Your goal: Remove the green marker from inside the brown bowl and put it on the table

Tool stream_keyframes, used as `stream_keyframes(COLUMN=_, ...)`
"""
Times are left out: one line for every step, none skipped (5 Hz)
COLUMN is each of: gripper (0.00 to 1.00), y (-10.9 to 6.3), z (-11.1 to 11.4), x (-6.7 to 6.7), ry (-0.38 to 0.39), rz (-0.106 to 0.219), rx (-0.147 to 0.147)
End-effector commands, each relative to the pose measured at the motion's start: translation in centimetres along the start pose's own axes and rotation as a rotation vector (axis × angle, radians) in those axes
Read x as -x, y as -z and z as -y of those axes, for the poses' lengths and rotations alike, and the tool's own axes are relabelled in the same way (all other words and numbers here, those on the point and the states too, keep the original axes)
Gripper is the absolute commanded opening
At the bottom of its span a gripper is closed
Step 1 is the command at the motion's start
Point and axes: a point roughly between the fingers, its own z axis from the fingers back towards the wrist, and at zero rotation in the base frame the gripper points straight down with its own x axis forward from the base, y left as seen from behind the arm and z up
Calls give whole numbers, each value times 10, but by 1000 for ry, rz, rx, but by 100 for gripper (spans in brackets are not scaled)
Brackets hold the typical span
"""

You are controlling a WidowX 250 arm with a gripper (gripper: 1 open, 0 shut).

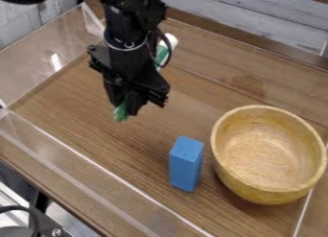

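My gripper [128,103] hangs over the middle of the table [77,97], pointing steeply down, shut on the green marker [122,111]. Only the marker's lower green end shows below the black fingers; more green shows by the wrist at the upper right. The marker's tip is close above the wood; I cannot tell whether it touches. The brown bowl [268,154] sits at the right, apart from the gripper, and holds nothing.
A blue rectangular block [187,163] stands upright just left of the bowl, below and right of the gripper. Low clear acrylic walls [52,145] edge the tabletop at the front and left.
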Motion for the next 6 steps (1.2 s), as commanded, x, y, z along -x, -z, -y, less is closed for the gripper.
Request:
stream_keyframes(gripper=0, y=2, z=-6, x=-4, ry=-8, rz=14, rx=-20)
stream_keyframes(gripper=0, y=8, z=-8, x=-3, ry=-8, rz=-1, rx=-27)
stream_keyframes(gripper=0, y=14, z=-10, x=-3, ry=-9, rz=-14, rx=-34)
stream_keyframes(gripper=0, y=19, z=-11, x=-2, ry=-10, rz=-25, rx=-39)
stream_keyframes(gripper=0, y=24, z=-12, x=-1, ry=-10, rz=-32, rx=-41)
stream_keyframes(gripper=0, y=28, z=-15, x=-4, ry=-12, rz=-34, rx=-40)
